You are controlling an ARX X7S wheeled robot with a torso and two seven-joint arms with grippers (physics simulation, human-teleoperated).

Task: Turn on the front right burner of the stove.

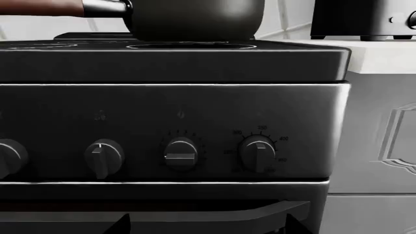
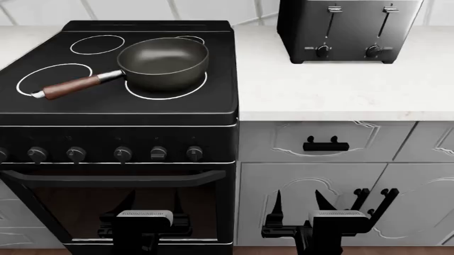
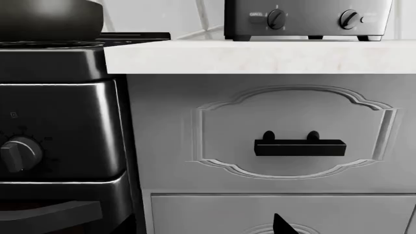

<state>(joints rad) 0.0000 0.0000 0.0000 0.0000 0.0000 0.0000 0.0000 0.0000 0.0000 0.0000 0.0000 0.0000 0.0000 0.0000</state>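
Observation:
The black stove [image 2: 117, 109] stands at the left. A dark frying pan [image 2: 163, 61] sits on the front right burner [image 2: 165, 98], the widest white ring. In the left wrist view the burner's ring edge [image 1: 192, 46] shows under the pan [image 1: 195, 17]. Six knobs line the front panel; the second from the right [image 1: 181, 155] has its bar lying sideways, while its neighbours [image 1: 258, 153] stand upright. My left gripper [image 2: 152, 199] is open and empty, low in front of the oven door. My right gripper [image 2: 298, 199] is open and empty in front of the cabinet.
A black two-slot toaster [image 2: 347, 29] stands on the white countertop [image 2: 333, 90] to the right of the stove. A drawer with a black handle [image 2: 326, 145] lies under the counter. The oven door's bar handle [image 2: 114, 178] juts out below the knobs.

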